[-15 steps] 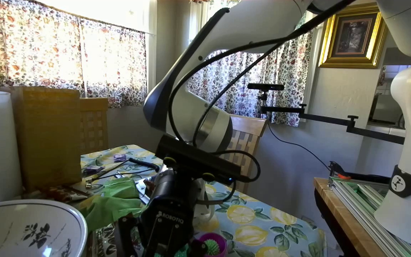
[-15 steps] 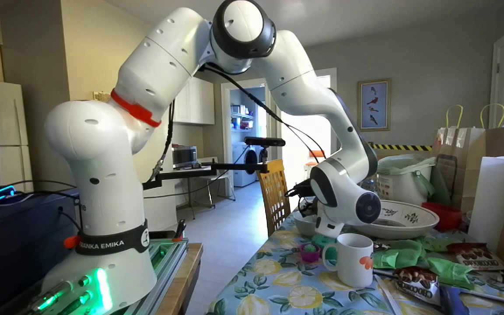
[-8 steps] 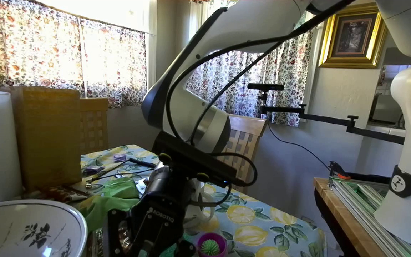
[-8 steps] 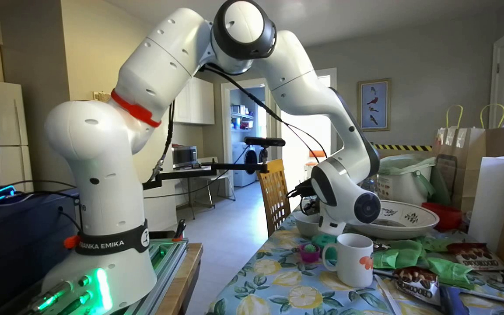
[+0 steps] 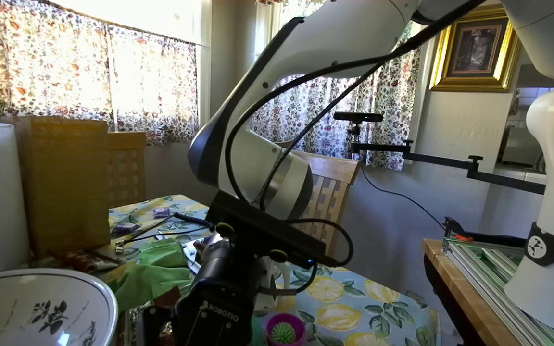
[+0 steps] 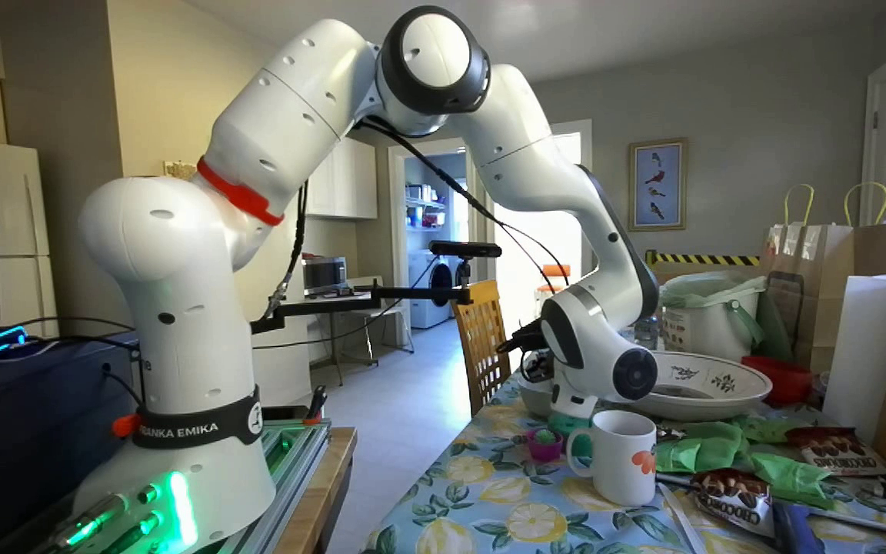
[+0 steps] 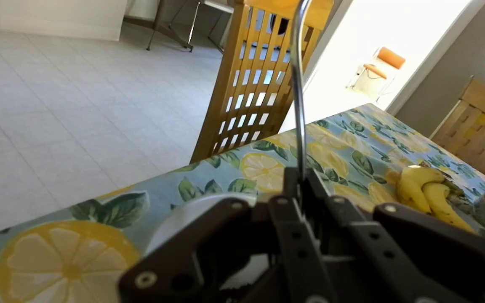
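My gripper is shut on a thin, curved metal utensil, which rises between the fingertips in the wrist view. Its other end is hidden. A white bowl lies below the fingers, partly covered by them; it also shows in an exterior view. In an exterior view, the black gripper body hangs over the table and its fingertips fall below the frame. A small pink pot with a green spiky top stands beside the gripper and shows in both exterior views. A white mug stands near the arm's wrist.
A large patterned bowl, green bags, snack packets and a teal object are on the lemon-print tablecloth. Bananas lie beyond the gripper at right. A wooden chair stands at the table edge.
The arm first shifted slightly left in an exterior view, then the wrist came down a little toward the table. The objects on the table have not moved.
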Controlling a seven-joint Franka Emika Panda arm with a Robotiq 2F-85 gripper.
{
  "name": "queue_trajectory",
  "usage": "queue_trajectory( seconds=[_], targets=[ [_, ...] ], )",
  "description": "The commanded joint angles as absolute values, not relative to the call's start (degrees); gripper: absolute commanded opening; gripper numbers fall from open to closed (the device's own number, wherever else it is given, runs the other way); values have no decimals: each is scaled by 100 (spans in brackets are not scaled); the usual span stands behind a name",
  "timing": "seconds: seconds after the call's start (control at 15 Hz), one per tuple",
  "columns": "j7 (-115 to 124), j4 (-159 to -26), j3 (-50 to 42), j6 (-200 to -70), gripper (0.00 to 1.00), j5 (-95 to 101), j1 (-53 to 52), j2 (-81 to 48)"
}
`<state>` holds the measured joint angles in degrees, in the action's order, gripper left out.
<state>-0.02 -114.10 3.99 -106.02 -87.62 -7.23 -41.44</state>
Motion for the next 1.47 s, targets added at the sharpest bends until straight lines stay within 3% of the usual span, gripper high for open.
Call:
queue_trajectory(
  seconds=[0.0, 0.67, 1.4],
  targets=[
    [-154, -11299, 487, -10491, 2, -8930, -744, -4329],
    [280, -11816, 498, -10371, 2, -8842, -819, -3946],
    [867, -11763, 235, -11322, 2, -8408, -1098, -3745]
  ],
)
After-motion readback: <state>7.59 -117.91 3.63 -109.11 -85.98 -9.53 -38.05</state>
